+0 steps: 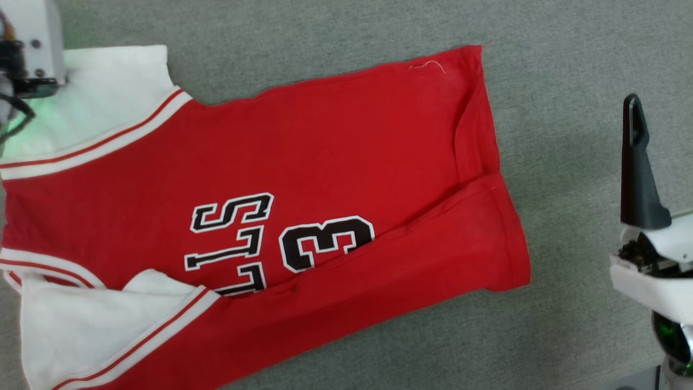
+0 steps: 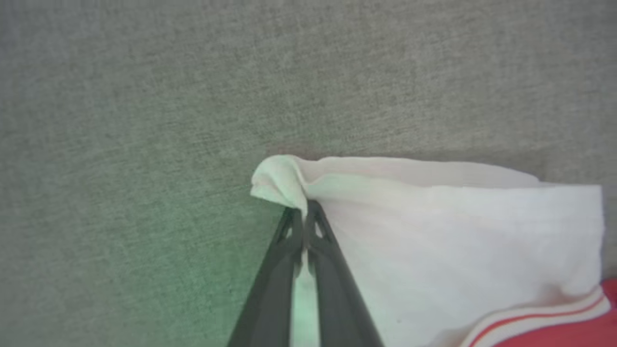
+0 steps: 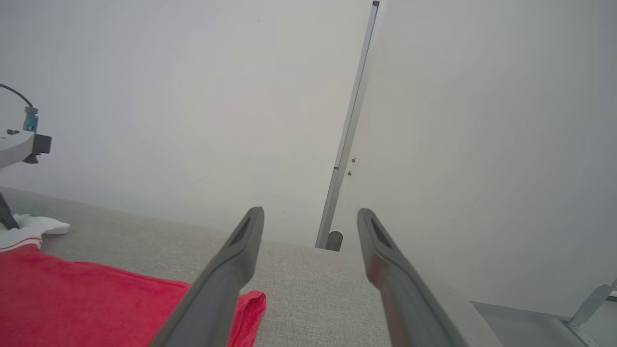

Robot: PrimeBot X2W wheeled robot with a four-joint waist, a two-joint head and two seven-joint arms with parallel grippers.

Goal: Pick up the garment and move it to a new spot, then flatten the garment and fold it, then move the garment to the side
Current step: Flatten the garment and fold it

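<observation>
1. garment — red jersey shirt w/ white short sleeves, lying spread on the grey cloth-covered table. in head view the sleeves are at view's left and the hem at view's right.
2. print — black "3" and letters w/ white outline, mid-shirt. the lower part is hidden by a red flap, as the shirt's lower long side in head view is folded over onto the body.
3. sleeve seams — white bands w/ thin red lines btw. the red body and each white sleeve.
4. left claw — fingers pressed together, pinching the outer corner of the upper sleeve. the cloth puckers into a small tip just past the fingertips. a green glow falls on sleeve and table beside it.
5. wrist housing — pale block at head view's top left, over that same sleeve.
6. right claw — fingers spread wide, nothing btw. them, held above the table beyond the hem side. head view shows one dark finger edge-on, well apart from the garment.
7. right wrist view — the red hem corner lies on the table beside the claw's left-hand finger. a pale wall w/ a slim metal strip stands behind the table's far edge.
</observation>
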